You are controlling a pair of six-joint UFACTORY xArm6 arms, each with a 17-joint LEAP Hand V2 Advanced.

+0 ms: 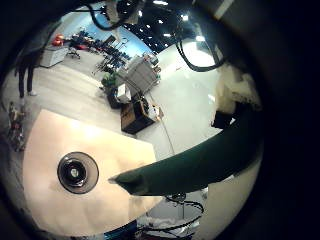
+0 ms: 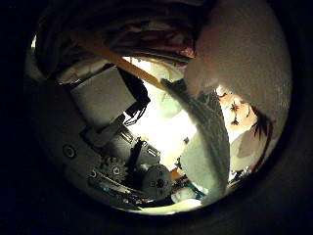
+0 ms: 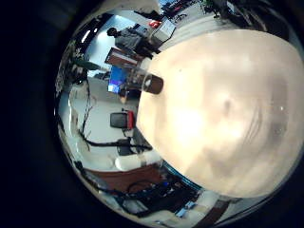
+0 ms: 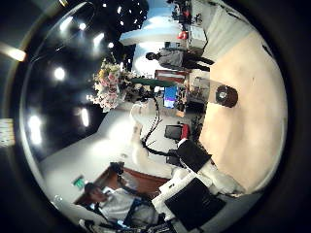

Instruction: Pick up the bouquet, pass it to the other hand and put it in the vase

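Observation:
In the left thumb side palm view the wrap (image 2: 207,137) runs close past my left hand's geared fingers (image 2: 127,162), with flowers (image 2: 245,113) at its end. In the right thumb side palm view the bouquet's flowers (image 4: 109,85) are held high, away from the vase (image 4: 225,95) on the table. The vase also shows in the right little finger side palm view (image 3: 152,84). My right hand (image 4: 199,184) is over the table, with nothing near its palm.
The table has a pale wood top, and the vase stands near its edge (image 3: 190,123). Beyond the table are a floor with boxes and a cart (image 1: 135,110) and a monitor (image 4: 171,97).

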